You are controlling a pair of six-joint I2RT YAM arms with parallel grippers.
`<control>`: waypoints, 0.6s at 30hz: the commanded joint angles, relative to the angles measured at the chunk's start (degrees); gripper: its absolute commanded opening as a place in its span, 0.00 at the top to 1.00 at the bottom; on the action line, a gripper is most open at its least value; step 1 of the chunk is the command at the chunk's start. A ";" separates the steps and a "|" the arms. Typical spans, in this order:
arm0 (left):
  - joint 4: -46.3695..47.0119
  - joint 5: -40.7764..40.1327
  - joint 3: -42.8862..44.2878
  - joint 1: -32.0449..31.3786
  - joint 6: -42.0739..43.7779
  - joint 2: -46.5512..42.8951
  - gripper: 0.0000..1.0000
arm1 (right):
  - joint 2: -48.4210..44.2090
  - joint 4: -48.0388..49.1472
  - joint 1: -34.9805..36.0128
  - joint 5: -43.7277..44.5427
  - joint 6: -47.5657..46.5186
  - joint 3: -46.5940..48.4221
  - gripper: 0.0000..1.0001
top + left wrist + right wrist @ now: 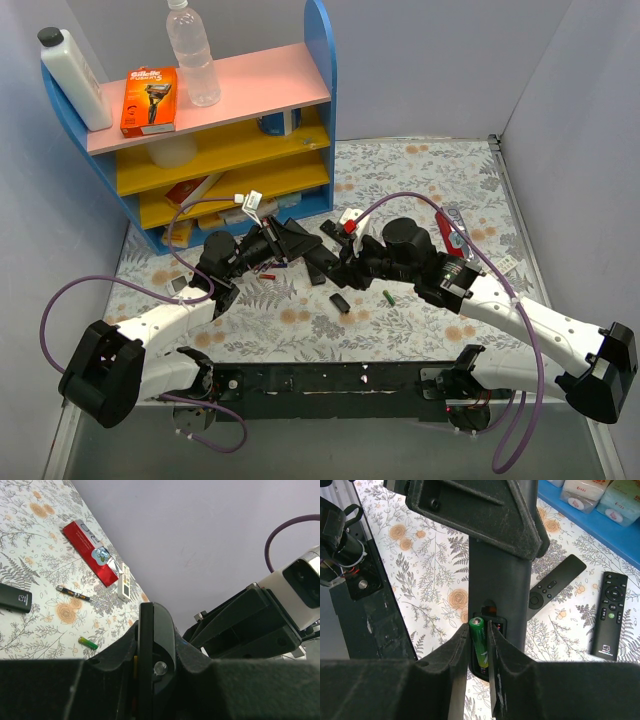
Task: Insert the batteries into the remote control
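My left gripper [155,635] is shut on a black remote [150,625], seen edge-on; in the top view it [278,243] holds the remote above the table's middle. In the right wrist view the remote [500,565] hangs upright with its battery bay open. My right gripper [478,630] is shut on a green and yellow battery [481,645], whose lower end is inside the bay. In the top view this gripper [345,262] meets the left one. Another green battery [388,297] lies on the table, also in the left wrist view [88,642].
A blue, pink and yellow shelf [230,150] stands at the back left. A small black cover [340,301] and a red cell [267,276] lie near the front. Two other black remotes [555,582] [611,615] lie on the floral cloth. A red packet [92,553] lies further out.
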 commanded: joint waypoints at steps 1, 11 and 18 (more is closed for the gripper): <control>4.05 1.49 3.38 -0.19 -1.35 -0.52 1.00 | 0.49 -0.77 0.32 0.24 -0.29 1.84 0.71; 4.49 2.19 3.39 -0.19 -1.53 -0.26 1.00 | -0.30 -1.82 0.41 1.82 -0.73 3.07 0.59; 4.84 2.63 3.03 -0.19 -1.53 -0.52 1.00 | -0.92 -2.97 0.41 2.70 -1.08 5.01 0.57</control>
